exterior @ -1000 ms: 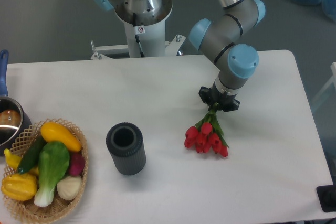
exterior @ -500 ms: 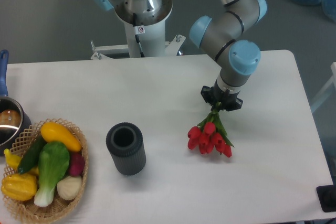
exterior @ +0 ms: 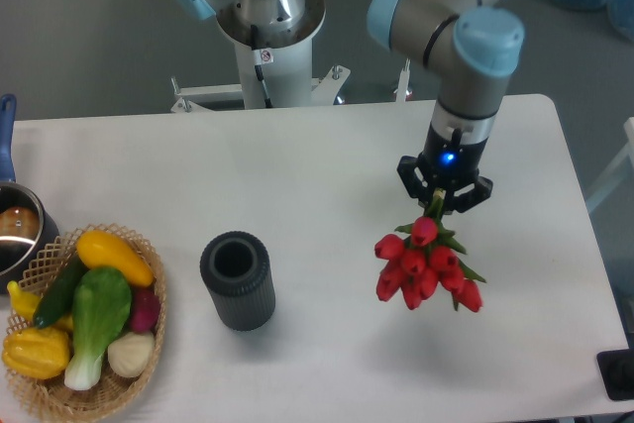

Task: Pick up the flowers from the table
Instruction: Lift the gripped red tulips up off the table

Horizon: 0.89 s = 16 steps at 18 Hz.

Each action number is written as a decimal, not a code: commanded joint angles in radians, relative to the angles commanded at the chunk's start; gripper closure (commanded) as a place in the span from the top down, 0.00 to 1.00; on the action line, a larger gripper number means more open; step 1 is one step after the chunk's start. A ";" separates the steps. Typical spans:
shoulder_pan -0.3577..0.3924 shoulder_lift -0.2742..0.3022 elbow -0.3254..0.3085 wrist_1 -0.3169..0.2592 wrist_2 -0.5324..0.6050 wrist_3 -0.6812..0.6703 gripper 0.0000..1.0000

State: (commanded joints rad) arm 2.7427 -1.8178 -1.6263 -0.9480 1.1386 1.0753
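Note:
The flowers [exterior: 424,265], a bunch of red tulips with green leaves, stick out blossoms-forward from my gripper [exterior: 442,198], which is shut on their stems. The stems are mostly hidden inside the gripper. The bunch is lifted off the white table [exterior: 327,165] and appears larger, closer to the camera, over the table's right half. The arm's blue-capped wrist stands directly above the gripper.
A dark ribbed cylindrical vase [exterior: 238,280] stands upright left of the flowers. A wicker basket of vegetables [exterior: 84,319] sits at the front left corner. A pot [exterior: 15,225] with a blue handle is at the left edge. The robot base [exterior: 263,17] is behind the table.
The gripper has risen and shifted right with the flowers held in it. The bunch has left the table surface and is now held out in front of the gripper.

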 joint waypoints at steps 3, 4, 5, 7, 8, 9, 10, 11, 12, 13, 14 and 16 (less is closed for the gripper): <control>0.009 0.003 0.040 0.003 -0.120 -0.002 0.13; 0.011 0.008 0.052 0.003 -0.157 0.001 0.13; 0.012 0.011 0.063 0.006 -0.190 0.005 0.13; 0.023 0.015 0.072 0.038 -0.262 0.003 0.13; 0.025 0.015 0.072 0.052 -0.302 0.000 0.13; 0.026 0.018 0.072 0.055 -0.324 -0.003 0.13; 0.034 0.026 0.071 0.055 -0.327 -0.003 0.13; 0.040 0.031 0.068 0.055 -0.327 -0.003 0.13; 0.040 0.034 0.069 0.055 -0.329 -0.003 0.13; 0.040 0.035 0.069 0.055 -0.330 -0.003 0.13; 0.040 0.034 0.068 0.055 -0.330 -0.003 0.13; 0.041 0.035 0.068 0.055 -0.330 -0.002 0.13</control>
State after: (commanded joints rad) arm 2.7842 -1.7825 -1.5585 -0.8928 0.8084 1.0738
